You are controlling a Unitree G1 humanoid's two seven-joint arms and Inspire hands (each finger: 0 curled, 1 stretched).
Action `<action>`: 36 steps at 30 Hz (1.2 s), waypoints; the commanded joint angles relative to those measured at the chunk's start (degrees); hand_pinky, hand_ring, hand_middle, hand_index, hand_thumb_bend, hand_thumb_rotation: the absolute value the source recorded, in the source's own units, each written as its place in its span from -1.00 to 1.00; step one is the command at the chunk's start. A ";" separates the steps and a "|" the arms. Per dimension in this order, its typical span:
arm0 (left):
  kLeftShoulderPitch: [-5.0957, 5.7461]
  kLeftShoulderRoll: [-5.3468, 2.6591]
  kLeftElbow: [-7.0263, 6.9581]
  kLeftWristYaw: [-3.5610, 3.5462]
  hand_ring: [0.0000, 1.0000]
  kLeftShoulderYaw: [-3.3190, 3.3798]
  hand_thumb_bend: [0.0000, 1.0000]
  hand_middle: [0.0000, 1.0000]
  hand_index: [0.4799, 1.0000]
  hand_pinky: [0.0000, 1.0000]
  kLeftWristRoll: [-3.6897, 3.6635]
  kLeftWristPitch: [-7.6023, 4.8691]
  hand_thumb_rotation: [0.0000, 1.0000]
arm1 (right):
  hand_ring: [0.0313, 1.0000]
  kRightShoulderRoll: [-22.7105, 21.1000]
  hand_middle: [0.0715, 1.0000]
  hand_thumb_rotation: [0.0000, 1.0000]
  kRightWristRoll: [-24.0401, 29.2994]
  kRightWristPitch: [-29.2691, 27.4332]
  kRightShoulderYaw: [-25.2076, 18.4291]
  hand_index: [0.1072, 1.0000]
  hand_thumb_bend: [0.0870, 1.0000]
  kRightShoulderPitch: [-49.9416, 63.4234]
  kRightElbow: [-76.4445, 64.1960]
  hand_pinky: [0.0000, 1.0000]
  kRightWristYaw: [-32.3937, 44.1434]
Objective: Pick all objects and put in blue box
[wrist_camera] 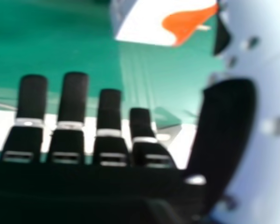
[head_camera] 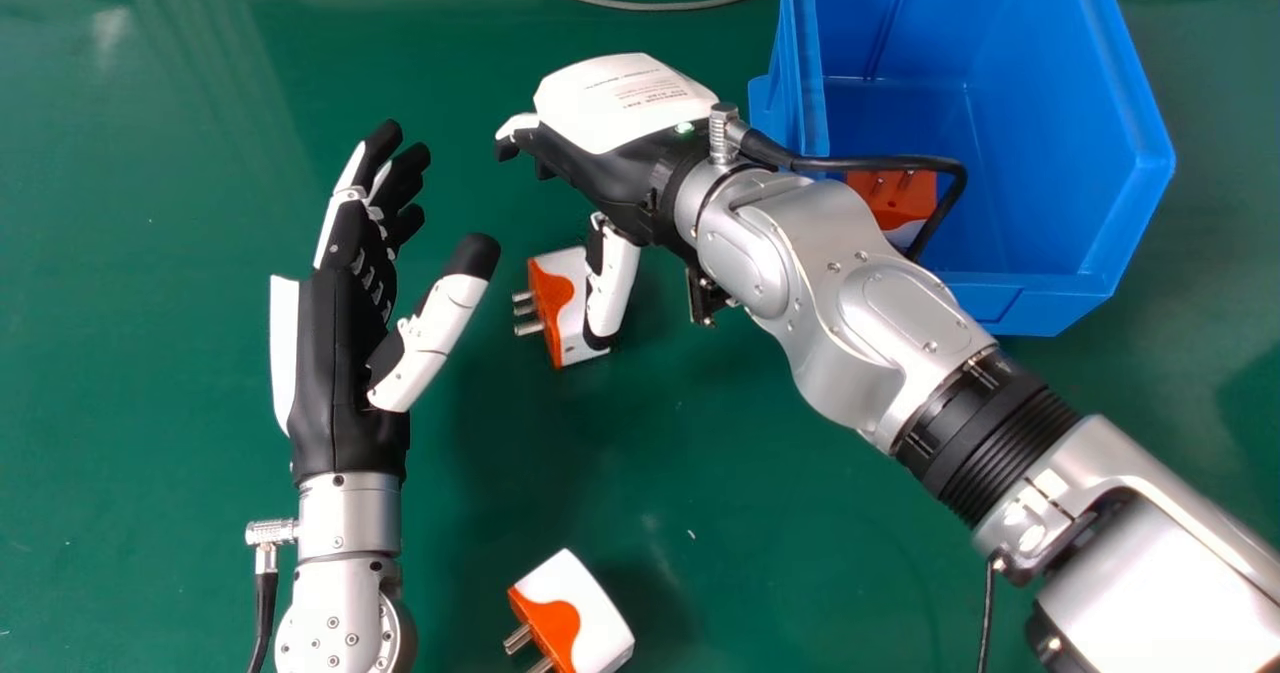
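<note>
In the head view my right hand (head_camera: 625,118) is held palm down left of the blue box (head_camera: 1085,288), its thumb overlapping a white and orange plug adapter (head_camera: 575,303) on the table. Whether the thumb touches it I cannot tell. From the right hand view, the right hand (wrist_camera: 109,135) has straight fingers, with a white and orange adapter (wrist_camera: 154,23) beyond them. A second adapter (head_camera: 590,618) lies near the front edge. Inside the box is an orange and white one (head_camera: 895,198). My left hand (head_camera: 345,353) is open and holds nothing, left of the nearer pair's upper adapter.
The green table (head_camera: 150,403) carries everything. A grey cable (head_camera: 650,3) curves along the back, left of the box. My right forearm (head_camera: 860,323) crosses in front of the box's near left corner.
</note>
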 commanded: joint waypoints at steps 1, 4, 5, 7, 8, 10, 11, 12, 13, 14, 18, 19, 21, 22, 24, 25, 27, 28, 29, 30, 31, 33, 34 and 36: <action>0.20 -0.04 -0.82 0.04 0.78 -0.06 0.75 0.74 0.56 0.78 -0.20 -0.58 0.17 | 0.27 0.21 0.50 -0.82 -0.02 -0.88 -0.04 0.63 0.77 -0.80 0.76 0.16 -1.14; 0.39 0.09 -1.09 0.71 0.79 -0.20 0.76 0.74 0.57 0.78 0.53 -0.50 0.17 | 0.30 0.45 0.52 -0.83 -0.31 -1.70 0.32 0.63 0.77 -1.07 2.19 0.19 -1.66; 0.41 0.08 -1.12 0.58 0.79 -0.22 0.76 0.74 0.57 0.78 0.39 -0.46 0.17 | 0.32 0.50 0.52 -0.83 -0.38 -1.78 0.33 0.63 0.76 -1.09 2.31 0.20 -1.78; 0.44 -0.04 -1.22 -0.02 0.79 -0.22 0.76 0.74 0.58 0.78 -0.26 -0.33 0.17 | 0.34 0.57 0.53 -0.83 -0.56 -1.78 0.35 0.64 0.75 -1.07 2.34 0.22 -2.05; 0.46 -0.05 -1.27 -0.17 0.79 -0.24 0.76 0.74 0.58 0.78 -0.40 -0.30 0.17 | 0.35 0.55 0.54 -0.83 -0.63 -1.88 0.37 0.64 0.75 -1.04 2.30 0.22 -2.24; 0.42 -0.04 -1.11 -0.13 0.80 -0.18 0.76 0.74 0.58 0.79 -0.29 -0.59 0.17 | 0.37 0.54 0.55 -0.83 -0.54 -2.14 0.33 0.65 0.75 -1.10 2.46 0.23 -2.46; 0.42 0.01 -1.02 0.13 0.80 -0.15 0.76 0.74 0.58 0.79 -0.01 -0.73 0.17 | 0.39 0.54 0.56 -0.83 -0.41 -2.29 0.29 0.65 0.75 -1.18 2.68 0.24 -2.46; 0.44 0.06 -0.95 0.30 0.80 -0.14 0.75 0.74 0.57 0.79 0.20 -0.83 0.16 | 0.41 0.56 0.57 -0.83 -0.35 -2.45 0.34 0.65 0.76 -1.33 3.08 0.26 -2.39; 0.47 0.09 -0.94 0.37 0.79 -0.14 0.75 0.74 0.57 0.79 0.27 -0.87 0.17 | 0.43 0.65 0.59 -0.82 -0.31 -2.49 0.43 0.66 0.76 -1.52 3.60 0.28 -2.18; 0.53 0.09 -1.00 0.43 0.79 -0.14 0.74 0.74 0.57 0.78 0.30 -0.82 0.17 | 0.47 0.88 0.61 -0.82 -0.22 -2.34 0.48 0.67 0.78 -1.76 4.29 0.31 -1.79; 0.67 -0.10 -1.13 0.42 0.79 -0.06 0.74 0.74 0.57 0.78 0.01 -0.81 0.17 | 0.59 1.95 0.68 -0.81 0.47 -2.81 0.47 0.71 0.81 -2.67 7.63 0.41 -1.09; 0.72 -0.16 -1.21 0.44 0.79 -0.05 0.75 0.74 0.56 0.78 -0.04 -0.72 0.17 | 0.67 2.25 0.74 -0.81 0.46 -3.25 0.58 0.75 0.85 -2.83 8.72 0.48 -1.49; 0.84 -0.13 -1.41 0.67 0.79 -0.11 0.75 0.74 0.56 0.78 0.19 -0.58 0.17 | 0.73 2.82 0.79 -0.81 0.17 -4.10 0.89 0.78 0.88 -3.16 10.87 0.55 -2.50; 0.86 -0.09 -1.43 0.73 0.79 -0.14 0.75 0.74 0.57 0.77 0.27 -0.63 0.17 | 0.79 3.09 0.83 -0.81 -0.04 -4.49 1.11 0.81 0.90 -3.37 11.93 0.61 -2.89; 0.92 -0.01 -1.49 0.99 0.78 -0.22 0.75 0.74 0.57 0.77 0.51 -0.67 0.17 | 0.86 3.72 0.89 -0.81 -0.29 -5.16 1.57 0.86 0.94 -3.89 14.20 0.75 -3.45; 0.98 0.07 -1.59 1.40 0.78 -0.29 0.75 0.74 0.57 0.76 0.87 -0.59 0.17 | 0.89 4.04 0.92 -0.81 -0.35 -5.45 1.76 0.88 0.95 -4.12 15.24 0.80 -3.61; 1.04 0.13 -1.79 1.84 0.78 -0.37 0.76 0.74 0.56 0.76 1.24 -0.47 0.18 | 0.93 4.68 0.95 -0.80 -0.40 -5.85 2.10 0.91 0.97 -4.62 17.18 0.87 -3.79; 1.07 0.16 -1.81 1.81 0.78 -0.39 0.76 0.74 0.56 0.75 1.27 -0.45 0.19 | 0.95 4.96 0.96 -0.80 -0.34 -6.07 2.24 0.92 0.98 -4.85 18.04 0.90 -3.84; 1.03 0.12 -1.77 1.64 0.78 -0.36 0.76 0.74 0.56 0.75 1.09 -0.50 0.19 | 0.96 5.22 0.97 -0.79 -0.28 -6.29 2.38 0.93 0.98 -5.08 18.84 0.92 -3.95; 1.00 0.10 -1.69 1.63 0.78 -0.34 0.76 0.74 0.56 0.76 1.06 -0.53 0.19 | 0.97 5.48 0.98 -0.78 -0.18 -6.55 2.44 0.94 0.99 -5.28 19.60 0.95 -4.05; 0.96 0.09 -1.60 1.74 0.78 -0.32 0.76 0.74 0.56 0.76 1.14 -0.61 0.19 | 0.98 5.69 0.98 -0.78 -0.11 -6.86 2.49 0.94 0.99 -5.40 20.28 0.96 -4.33; 0.90 0.10 -1.50 1.94 0.78 -0.32 0.75 0.73 0.56 0.76 1.35 -0.71 0.19 | 0.99 6.13 0.99 -0.78 0.03 -7.53 2.43 0.95 1.00 -5.65 21.64 0.97 -4.95; 0.90 0.08 -1.50 1.95 0.77 -0.33 0.75 0.73 0.55 0.76 1.36 -0.68 0.19 | 0.99 6.29 0.99 -0.78 0.07 -7.93 2.41 0.94 1.00 -5.76 22.23 0.98 -5.29; 0.85 0.06 -1.47 2.08 0.77 -0.36 0.74 0.73 0.55 0.76 1.40 -0.59 0.19 | 0.99 6.54 1.00 -0.78 -0.18 -8.98 2.64 0.94 1.00 -6.07 23.49 0.99 -6.37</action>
